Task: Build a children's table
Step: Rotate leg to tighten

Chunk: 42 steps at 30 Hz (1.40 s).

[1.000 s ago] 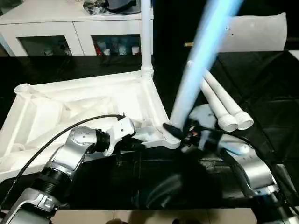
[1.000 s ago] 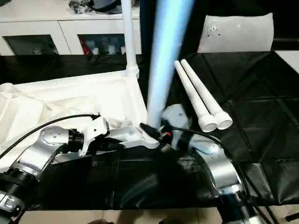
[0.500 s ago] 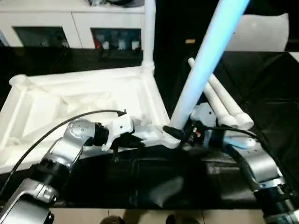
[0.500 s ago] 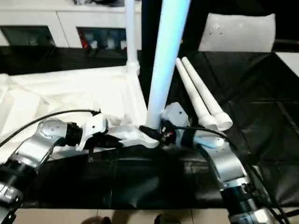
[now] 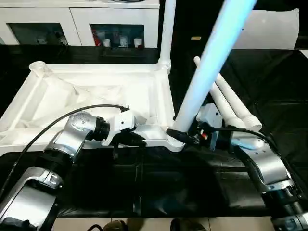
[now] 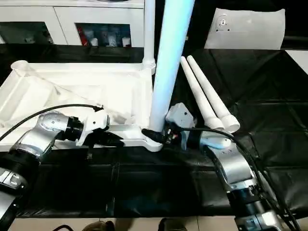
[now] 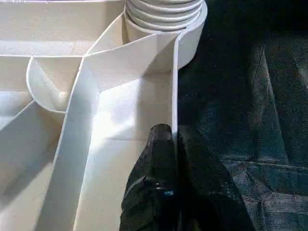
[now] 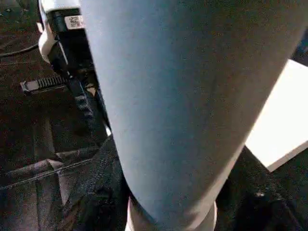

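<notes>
Left gripper (image 7: pixel 172 144) clamped on table top (image 5: pixel 96 91) rim; right gripper (image 5: pixel 185 137) around leg (image 5: pixel 207 67); no legible writing.

Smooth white plastic table top (image 5: pixel 96 91), legs (image 5: pixel 231 103)

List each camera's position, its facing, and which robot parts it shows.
Left eye: on the head, looking forward and down at the upturned table top; both silver forearms show.
Right eye: beside it, same scene, with two loose legs on the black cloth.
Left wrist: along the left gripper, shut on the top's side wall.
Right wrist: close against the leg held by the right gripper.
Shared: both wrist views show the near corner socket, where that leg stands.
</notes>
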Tool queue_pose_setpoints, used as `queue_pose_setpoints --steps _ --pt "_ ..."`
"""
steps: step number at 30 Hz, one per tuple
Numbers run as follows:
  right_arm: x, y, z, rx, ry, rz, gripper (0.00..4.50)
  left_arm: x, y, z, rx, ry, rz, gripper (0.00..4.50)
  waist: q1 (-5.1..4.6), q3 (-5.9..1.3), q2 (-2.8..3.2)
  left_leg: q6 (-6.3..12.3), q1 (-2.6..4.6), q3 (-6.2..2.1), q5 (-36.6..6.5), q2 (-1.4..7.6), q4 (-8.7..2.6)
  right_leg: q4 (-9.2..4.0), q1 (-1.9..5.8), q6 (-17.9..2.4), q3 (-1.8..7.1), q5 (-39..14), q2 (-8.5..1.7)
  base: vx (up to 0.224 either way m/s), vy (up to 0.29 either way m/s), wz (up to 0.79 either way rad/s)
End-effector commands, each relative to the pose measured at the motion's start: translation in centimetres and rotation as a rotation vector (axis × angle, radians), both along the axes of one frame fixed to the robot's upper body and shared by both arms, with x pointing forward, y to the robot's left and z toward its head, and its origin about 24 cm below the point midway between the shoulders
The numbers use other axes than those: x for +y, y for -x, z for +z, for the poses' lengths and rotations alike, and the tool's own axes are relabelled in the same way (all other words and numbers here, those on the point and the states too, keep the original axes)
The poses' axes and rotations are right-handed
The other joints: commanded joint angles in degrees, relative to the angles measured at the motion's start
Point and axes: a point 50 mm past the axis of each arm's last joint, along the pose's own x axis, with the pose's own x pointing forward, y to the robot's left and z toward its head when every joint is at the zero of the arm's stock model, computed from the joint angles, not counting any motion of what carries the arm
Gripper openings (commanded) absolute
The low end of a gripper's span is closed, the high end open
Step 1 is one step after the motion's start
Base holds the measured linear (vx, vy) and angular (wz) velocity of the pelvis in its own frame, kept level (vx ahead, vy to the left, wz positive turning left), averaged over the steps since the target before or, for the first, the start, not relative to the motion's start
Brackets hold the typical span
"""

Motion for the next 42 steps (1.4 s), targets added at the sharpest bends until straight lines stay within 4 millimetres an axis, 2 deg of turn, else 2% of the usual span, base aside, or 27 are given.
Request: queue_pose_setpoints --steps 1,3,4,5,7,8,9,10,12,13,14,16,20,21,23,25,26,27,30,32,34,35,36,37,39,41,42 --pt "1.5 2.8 -6.3 0.328 0.092 0.094 1.89 1.7 -1.1 1.3 -0.069 -0.001 0.118 0.00 0.09 -0.99 0.33 0.91 -0.01 -1.43 -21.1 2.94 -4.80 -5.75 1.18 -8.7 2.96 -32.5 -5.21 0.000 0.000 0.00" --pt "1.6 2.3 -6.3 0.312 0.089 0.052 1.89 1.9 -0.8 1.2 -0.060 0.006 0.123 0.00 -0.03 -0.93 0.07 0.80 0.08 -1.56 -21.4 2.92 -4.86 -6.09 0.91 -7.4 3.03 -36.1 -5.37 0.000 0.000 0.00" --pt "1.8 1.0 -6.1 0.269 0.081 -0.040 1.89 2.3 0.2 0.7 -0.043 0.004 0.148 0.00 -0.04 -1.06 0.12 0.78 0.03 -1.62 -21.1 2.90 -4.89 -6.20 1.06 -7.1 2.99 -36.6 -5.42 0.000 0.000 0.00" --pt "1.8 1.0 -6.1 0.269 0.081 -0.040 1.89 2.3 0.2 0.7 -0.043 0.004 0.148 0.00 -0.62 -1.06 0.14 0.11 -0.74 -1.99 -20.4 3.13 -5.21 -5.60 1.34 -7.9 2.89 -35.5 -5.68 0.000 0.000 0.00" --pt "2.4 -0.2 -5.6 0.243 0.062 -0.126 1.89 2.0 2.1 -0.1 -0.026 0.021 0.213 0.00 -1.32 -1.17 0.12 -0.30 -0.92 -2.14 -20.9 3.13 -5.36 -5.61 1.45 -7.5 2.58 -35.0 -5.41 -0.003 0.005 -0.10" --pt "2.5 -0.2 -5.6 0.242 0.062 -0.129 1.89 1.9 2.2 -0.1 -0.024 0.024 0.219 0.00 -1.93 -1.04 0.24 -0.85 -1.20 -2.34 -21.2 3.35 -5.60 -5.04 1.43 -8.4 2.48 -33.0 -5.32 -0.006 0.010 -0.20" --pt "2.5 -0.4 -5.5 0.239 0.061 -0.138 1.88 1.8 2.4 -0.2 -0.021 0.032 0.231 0.00 -2.06 -0.89 0.30 -0.55 -0.94 -2.18 -22.2 3.16 -5.51 -5.47 1.10 -8.1 2.46 -33.7 -5.07 0.000 0.000 0.00" --pt "2.9 -0.8 -5.3 0.232 0.046 -0.167 1.88 0.6 3.2 -0.3 -0.015 0.072 0.275 0.00 -2.47 -0.98 0.27 -0.32 -0.39 -1.93 -22.8 3.05 -5.15 -5.55 0.69 -8.7 2.77 -33.2 -4.94 0.000 0.000 0.00" --pt "3.1 -1.1 -5.2 0.226 0.039 -0.185 1.88 -0.3 3.8 -0.4 -0.015 0.093 0.294 0.00 -2.76 -1.16 -0.14 -0.35 -0.83 -1.86 -21.6 3.15 -5.19 -5.23 1.07 -9.5 2.78 -31.2 -4.87 0.000 0.000 0.00" --pt "3.3 -1.4 -5.1 0.219 0.033 -0.203 1.88 -1.2 4.3 -0.5 -0.014 0.115 0.316 0.00 -2.75 -0.95 0.10 0.00 -0.54 -1.67 -21.9 3.03 -5.17 -5.47 0.64 -9.5 2.81 -31.2 -4.60 0.000 0.000 0.00" --pt "3.6 -1.7 -5.0 0.215 0.026 -0.220 1.88 -2.0 4.7 -0.6 -0.006 0.132 0.337 0.00 -3.10 -1.30 -0.86 0.32 -0.39 -1.36 -21.8 3.02 -4.86 -5.44 0.63 -9.7 2.97 -30.5 -4.53 0.000 0.000 0.00" --pt "4.0 -2.2 -4.7 0.203 0.007 -0.253 1.88 -3.9 5.1 -0.5 -0.003 0.168 0.393 0.00 -2.79 -1.12 -0.52 0.90 -0.33 -1.11 -20.2 3.00 -4.76 -5.61 0.45 -10.0 3.15 -30.1 -4.57 0.000 0.000 0.00" --pt "4.6 -2.5 -4.7 0.213 -0.006 -0.272 1.88 -6.1 4.9 0.3 -0.033 0.183 0.474 0.00 -2.30 -1.40 -1.41 2.14 -0.28 -0.69 -17.7 2.80 -4.43 -5.72 0.54 -9.2 3.14 -29.4 -4.36 0.000 0.000 0.00" --pt "4.7 -2.5 -4.7 0.218 -0.008 -0.275 1.88 -6.2 4.9 0.4 -0.034 0.186 0.474 0.00 -2.22 -1.43 -1.26 2.23 -0.35 -0.71 -17.4 2.76 -4.41 -5.62 0.59 -9.2 3.15 -29.2 -4.40 0.000 0.000 0.00" --pt "4.8 -2.5 -4.9 0.224 -0.009 -0.281 1.88 -6.6 4.9 0.7 -0.039 0.193 0.475 0.00 -2.11 -1.54 -1.53 2.79 -0.56 -0.71 -16.6 2.65 -4.40 -5.64 0.67 -8.8 3.07 -28.4 -4.35 0.000 0.000 0.00" --pt "5.0 -2.5 -5.1 0.229 -0.009 -0.285 1.88 -6.8 5.1 0.8 -0.039 0.181 0.479 0.00 -2.15 -1.65 -1.40 2.75 -0.62 -0.76 -16.5 2.68 -4.44 -5.50 0.72 -8.9 2.93 -27.1 -4.25 0.000 0.000 0.00" --pt "5.0 -2.5 -5.1 0.230 -0.009 -0.286 1.88 -6.7 5.1 0.7 -0.038 0.174 0.478 0.00 -2.21 -1.76 -1.79 2.81 -0.66 -0.72 -16.4 2.71 -4.40 -5.45 0.78 -9.0 2.93 -26.6 -4.27 0.000 0.000 0.00" --pt "5.3 -2.5 -5.2 0.233 -0.011 -0.290 1.88 -6.4 5.3 0.6 -0.035 0.151 0.488 0.00 -2.21 -1.74 -1.53 2.73 -0.73 -0.78 -16.4 2.68 -4.46 -5.36 0.78 -9.2 2.93 -26.0 -4.25 0.000 0.000 0.00" --pt "5.4 -2.6 -5.3 0.235 -0.015 -0.298 1.88 -6.2 5.4 0.5 -0.036 0.129 0.507 0.00 -2.26 -1.79 -1.58 2.52 -0.76 -0.76 -16.5 2.69 -4.46 -5.30 0.88 -9.4 2.87 -24.4 -4.22 0.000 0.000 0.00" --pt "5.6 -2.7 -5.2 0.244 -0.033 -0.306 2.44 -5.7 5.4 0.4 -0.041 0.107 0.529 0.00 -2.35 -1.77 -1.59 2.35 -0.82 -0.84 -16.9 2.71 -4.51 -5.28 0.93 -9.4 2.86 -24.8 -4.29 0.000 0.000 0.00" --pt "5.6 -2.9 -5.2 0.231 -0.032 -0.319 2.65 -5.2 5.3 0.3 -0.050 0.076 0.542 0.00 -2.49 -1.82 -1.64 2.29 -0.82 -0.87 -17.1 2.62 -4.47 -5.35 0.90 -9.4 2.80 -25.4 -4.29 0.000 0.000 0.00" --pt "5.6 -2.9 -5.2 0.231 -0.032 -0.319 2.65 -5.2 5.3 0.3 -0.050 0.076 0.542 0.00 -2.47 -1.97 -1.39 2.20 -0.68 -0.86 -17.2 2.64 -4.36 -5.37 0.80 -9.8 2.84 -25.4 -4.38 0.000 0.000 0.00" --pt "5.5 -3.0 -5.1 0.204 -0.031 -0.317 2.87 -4.7 5.1 0.1 -0.061 0.050 0.546 0.00 -2.16 -2.23 -1.53 2.34 -0.59 -0.65 -15.5 2.72 -4.19 -5.05 0.90 -10.4 2.89 -21.7 -4.24 0.000 0.000 0.00" --pt "5.5 -3.0 -5.1 0.197 -0.032 -0.313 2.87 -4.5 5.1 0.1 -0.063 0.045 0.547 0.00 -2.16 -2.15 -1.48 2.59 -0.81 -0.56 -14.5 2.66 -4.24 -4.89 1.07 -10.9 2.78 -19.7 -4.07 0.000 0.000 0.00" --pt "5.4 -2.8 -5.1 0.216 -0.045 -0.299 3.04 -3.9 4.8 0.1 -0.082 0.025 0.550 0.00 -2.03 -2.31 -1.30 2.76 -0.55 -0.45 -13.7 2.67 -4.06 -4.75 1.08 -11.5 2.80 -17.4 -3.98 0.000 0.000 0.00" --pt "5.3 -2.7 -5.1 0.225 -0.051 -0.290 3.21 -3.6 4.6 0.2 -0.091 0.013 0.551 0.00 -1.99 -2.36 -1.39 3.20 -0.74 -0.36 -12.2 2.62 -4.04 -4.44 1.44 -12.2 2.73 -14.8 -3.96 0.000 0.000 0.00" --pt "5.2 -2.7 -5.2 0.224 -0.048 -0.294 3.32 -3.4 4.5 0.2 -0.093 0.014 0.553 0.00 -1.90 -2.49 -1.16 3.28 -0.67 -0.28 -11.1 2.60 -3.88 -4.33 1.55 -12.8 2.70 -13.3 -3.97 0.000 0.000 0.00"
